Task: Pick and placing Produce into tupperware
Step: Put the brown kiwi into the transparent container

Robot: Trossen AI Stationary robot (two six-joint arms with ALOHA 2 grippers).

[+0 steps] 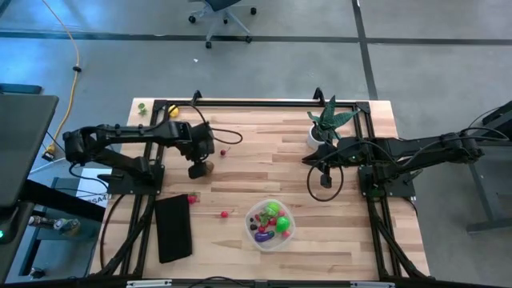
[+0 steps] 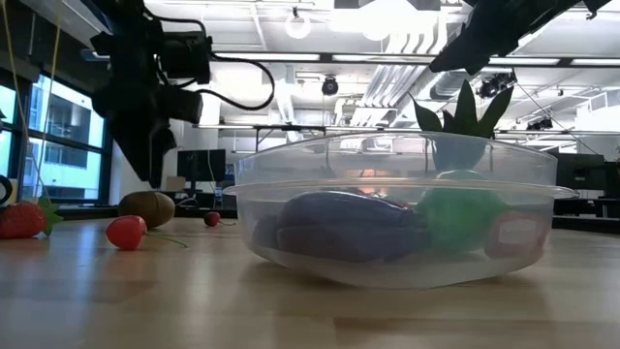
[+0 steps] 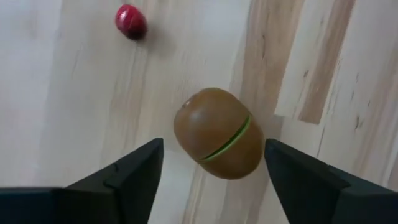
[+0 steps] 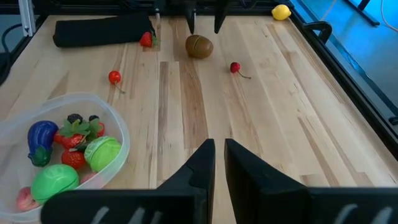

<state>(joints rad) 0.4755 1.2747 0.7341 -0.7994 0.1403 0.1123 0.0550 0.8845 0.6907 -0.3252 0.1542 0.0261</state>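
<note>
Left gripper [image 3: 211, 168]: over the table's left-centre, pointing down, jaws wide apart, 1 finger on each side of the kiwi, neither finger touching it.
Kiwi [image 3: 217, 132]: brown, with a green seam round its middle; lies on the wood between the left fingers, gripped by nothing.
Right gripper [image 4: 219, 163]: hangs above the table's right-centre, just in front of the plant; fingers drawn nearly together with a thin slit between, holding nothing.
Tupperware [image 1: 290, 232]: clear round tub at front centre, well apart from both grippers.
Tub contents: purple eggplant [image 4: 40, 138], 2 bright green pieces [image 4: 102, 151], strawberries [image 4: 73, 157] and some dark berries.
Loose cherries: 1 [image 1: 225, 150] just right of the kiwi, 1 [image 1: 225, 214] between the black pad and the tub.
Loose strawberry [image 1: 192, 198]: at the pad's far corner.
Lemon [image 1: 173, 111]: at the far left edge, by the frame.
Black pad [image 1: 174, 229]: flat rectangle, front left.
Plant [image 1: 326, 124]: spiky green, white pot, far right.
</note>
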